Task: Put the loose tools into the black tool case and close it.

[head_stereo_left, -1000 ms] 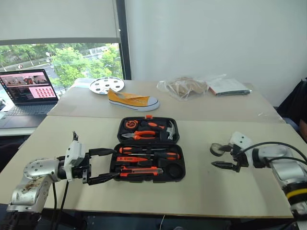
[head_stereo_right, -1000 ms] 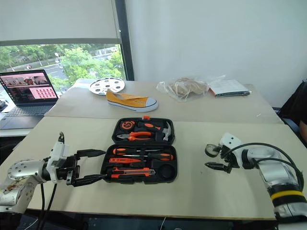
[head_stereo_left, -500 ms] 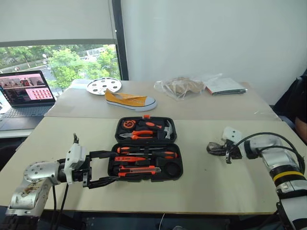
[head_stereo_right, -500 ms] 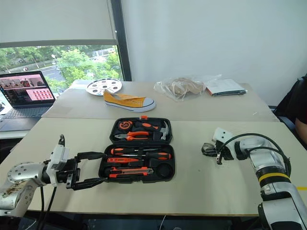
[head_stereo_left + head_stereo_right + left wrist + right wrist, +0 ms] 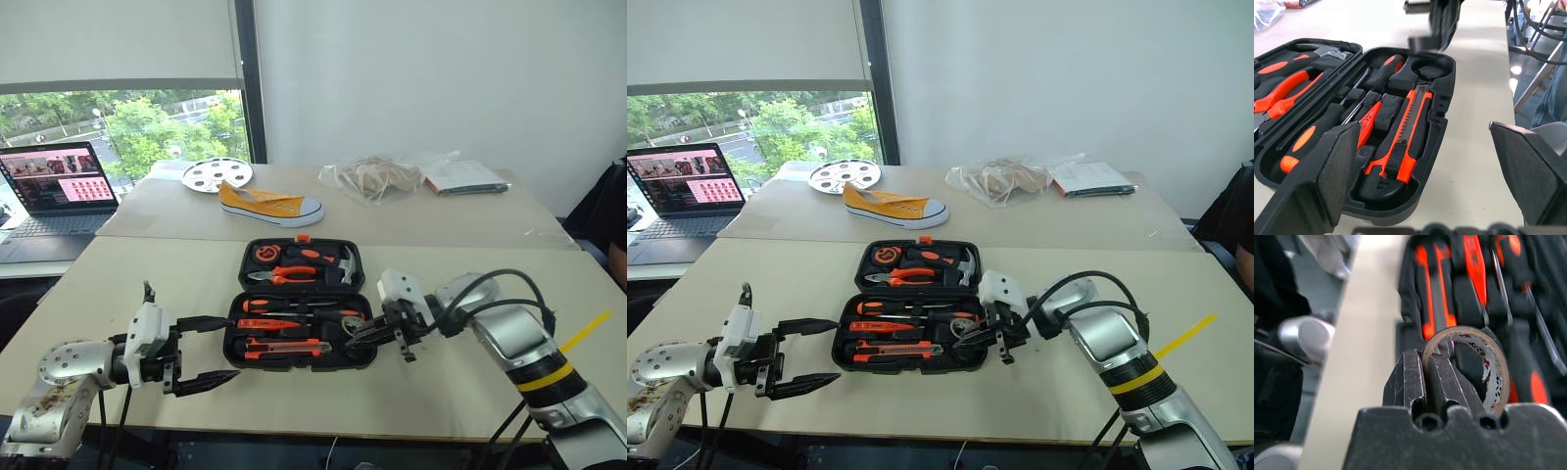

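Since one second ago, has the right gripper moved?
Yes. The right gripper, shut on the grey roll, came leftward from the bare table to the black tool case, at its right end.

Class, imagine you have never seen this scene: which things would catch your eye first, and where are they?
The open black tool case, full of orange-handled tools, lies mid-table. At its right end the right gripper pinches a greyish roll of tape over the case. Left of the case, the left gripper hovers open.

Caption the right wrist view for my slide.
Right tool pinching a tape roll over the open tool case.
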`<action>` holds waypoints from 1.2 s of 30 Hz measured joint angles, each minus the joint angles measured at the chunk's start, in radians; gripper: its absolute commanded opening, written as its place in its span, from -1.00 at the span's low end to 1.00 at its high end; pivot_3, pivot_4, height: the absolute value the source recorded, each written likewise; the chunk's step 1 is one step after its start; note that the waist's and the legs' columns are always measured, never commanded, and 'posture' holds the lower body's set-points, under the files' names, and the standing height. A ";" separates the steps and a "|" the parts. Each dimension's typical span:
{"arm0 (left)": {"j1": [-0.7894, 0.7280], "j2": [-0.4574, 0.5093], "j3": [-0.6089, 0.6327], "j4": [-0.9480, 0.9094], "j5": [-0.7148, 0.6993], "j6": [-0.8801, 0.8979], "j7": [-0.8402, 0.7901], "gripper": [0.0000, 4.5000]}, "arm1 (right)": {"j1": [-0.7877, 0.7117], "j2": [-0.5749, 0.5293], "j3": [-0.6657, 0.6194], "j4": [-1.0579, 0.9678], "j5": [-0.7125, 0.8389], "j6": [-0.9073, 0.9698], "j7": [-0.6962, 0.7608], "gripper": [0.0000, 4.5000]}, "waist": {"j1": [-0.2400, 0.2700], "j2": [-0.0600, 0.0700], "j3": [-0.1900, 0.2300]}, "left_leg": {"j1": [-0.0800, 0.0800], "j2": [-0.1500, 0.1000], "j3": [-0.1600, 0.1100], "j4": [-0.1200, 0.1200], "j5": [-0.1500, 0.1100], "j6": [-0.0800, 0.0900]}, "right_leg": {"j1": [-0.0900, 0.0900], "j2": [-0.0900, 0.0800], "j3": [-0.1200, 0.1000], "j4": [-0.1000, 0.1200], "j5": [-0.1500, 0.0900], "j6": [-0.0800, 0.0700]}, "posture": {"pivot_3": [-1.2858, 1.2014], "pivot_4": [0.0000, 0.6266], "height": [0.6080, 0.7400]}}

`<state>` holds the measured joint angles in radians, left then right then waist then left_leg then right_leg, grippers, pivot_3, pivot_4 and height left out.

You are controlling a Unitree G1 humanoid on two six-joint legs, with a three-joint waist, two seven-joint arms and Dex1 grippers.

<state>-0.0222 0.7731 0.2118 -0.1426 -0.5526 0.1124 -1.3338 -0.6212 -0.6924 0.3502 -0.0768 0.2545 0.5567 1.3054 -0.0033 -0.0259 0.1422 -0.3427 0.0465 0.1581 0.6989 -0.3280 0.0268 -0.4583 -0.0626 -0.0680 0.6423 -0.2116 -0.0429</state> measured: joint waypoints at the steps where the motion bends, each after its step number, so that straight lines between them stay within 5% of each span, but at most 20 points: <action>1: 0.001 0.000 0.000 0.000 0.000 0.000 0.001 1.00 | 0.000 0.000 0.011 0.000 -0.009 0.010 -0.005 -0.99 | -0.001 0.000 0.000 | 0.000 0.000 0.000 0.000 0.000 0.000 | 0.000 0.001 0.000 0.000 0.000 0.000 | 0.03 -0.52 1.00; 20: 0.019 0.003 0.007 0.001 0.001 -0.003 0.031 1.00 | -0.025 0.014 0.103 -0.023 -0.059 0.109 -0.028 -0.99 | -0.009 -0.001 0.000 | 0.001 0.001 0.000 -0.001 0.000 0.000 | 0.000 0.001 0.000 0.000 0.000 0.000 | 0.03 -0.52 1.00; 29: 0.036 0.003 0.024 0.026 0.002 -0.008 0.046 1.00 | -0.025 -0.032 0.057 -0.035 0.012 0.074 0.075 0.34 | -0.001 -0.001 0.000 | 0.000 0.001 0.000 -0.001 0.000 0.000 | 0.000 0.002 -0.001 -0.001 0.000 0.000 | 0.03 -0.52 1.00; 36: 0.036 0.003 0.070 0.072 0.009 0.005 0.124 1.00 | -0.036 -0.057 -0.076 0.072 0.105 -0.053 0.184 0.34 | -0.003 -0.001 0.000 | 0.001 0.001 0.000 -0.001 0.000 0.000 | 0.000 0.002 0.000 -0.001 0.000 0.000 | 0.03 -0.52 1.00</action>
<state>0.0135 0.7760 0.2817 -0.0705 -0.5436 0.1171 -1.2100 -0.6572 -0.7494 0.2744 -0.0052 0.3597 0.5039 1.4893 -0.0063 -0.0271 0.1420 -0.3421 0.0470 0.1582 0.6978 -0.3282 0.0270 -0.4582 -0.0611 -0.0682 0.6414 -0.2119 -0.0433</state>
